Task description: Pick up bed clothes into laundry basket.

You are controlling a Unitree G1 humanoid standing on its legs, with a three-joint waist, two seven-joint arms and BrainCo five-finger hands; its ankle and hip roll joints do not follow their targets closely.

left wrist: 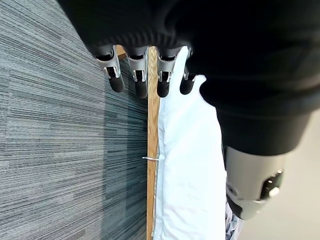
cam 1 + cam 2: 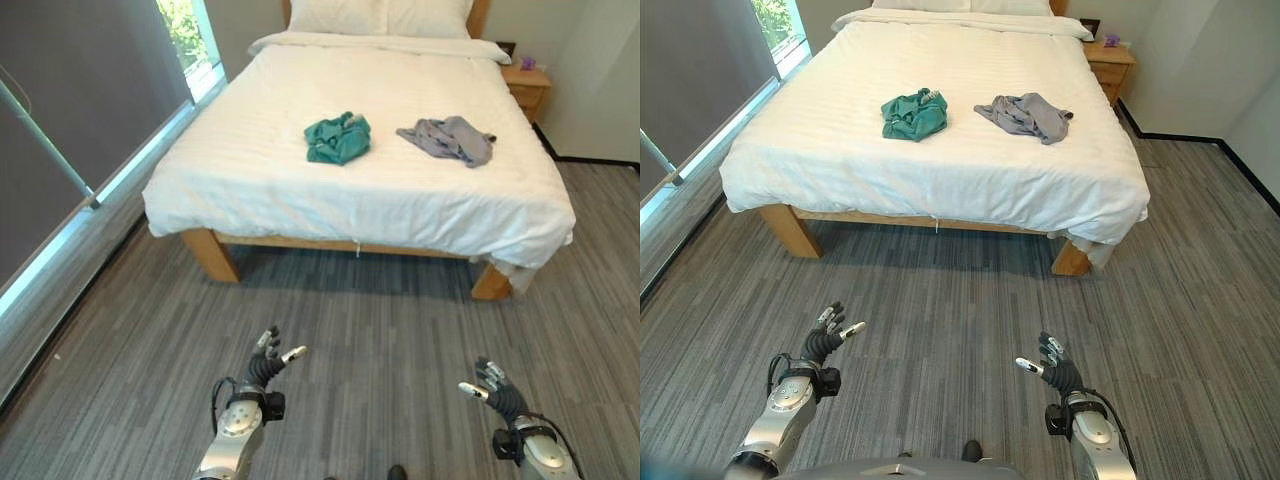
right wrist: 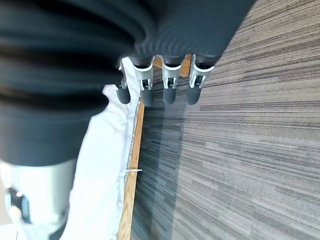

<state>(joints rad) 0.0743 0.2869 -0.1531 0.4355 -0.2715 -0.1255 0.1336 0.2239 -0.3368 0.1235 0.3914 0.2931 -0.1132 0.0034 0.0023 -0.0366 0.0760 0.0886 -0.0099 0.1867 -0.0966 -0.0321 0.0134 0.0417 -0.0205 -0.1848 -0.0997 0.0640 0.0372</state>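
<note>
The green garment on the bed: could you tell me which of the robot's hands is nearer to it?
Left. The left hand hangs open over the floor almost straight below the green garment; the right hand, also open, is farther off to the right side.

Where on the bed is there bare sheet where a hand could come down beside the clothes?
The bed is bare along its near edge, and on the window side of the green garment. A narrow strip separates it from the grey garment. The pillows crowd the head end.
</note>
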